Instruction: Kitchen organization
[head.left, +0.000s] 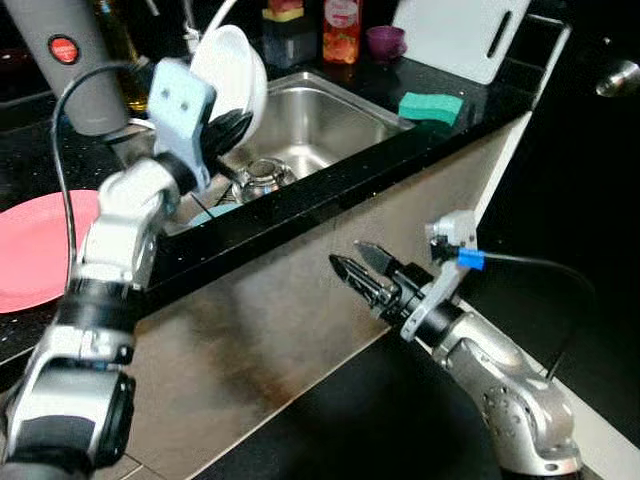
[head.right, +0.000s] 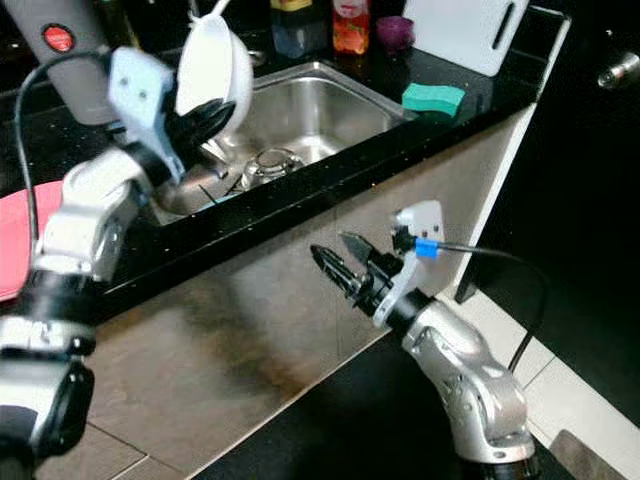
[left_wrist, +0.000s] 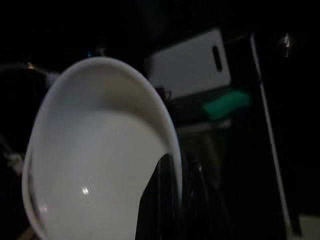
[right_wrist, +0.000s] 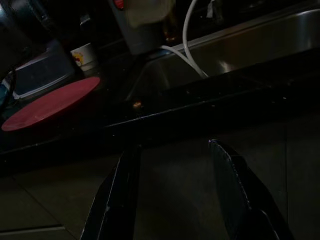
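Observation:
A white bowl (head.left: 234, 70) hangs tilted over the left side of the steel sink (head.left: 330, 115), with my left gripper (head.left: 228, 128) shut on its lower rim. In the left wrist view the bowl (left_wrist: 95, 155) is close up, one black finger (left_wrist: 159, 200) lying inside its rim. My right gripper (head.left: 350, 265) is open with nothing between its fingers, held low in front of the cabinet face below the counter edge. A pink plate (head.left: 35, 245) lies on the black counter at the left.
A metal item (head.left: 262, 178) sits in the sink bottom. A green sponge (head.left: 430, 105) lies on the counter at the right. A white cutting board (head.left: 460, 35), a purple cup (head.left: 385, 42) and bottles (head.left: 340, 30) stand behind the sink. A grey appliance (head.left: 70, 60) stands at the back left.

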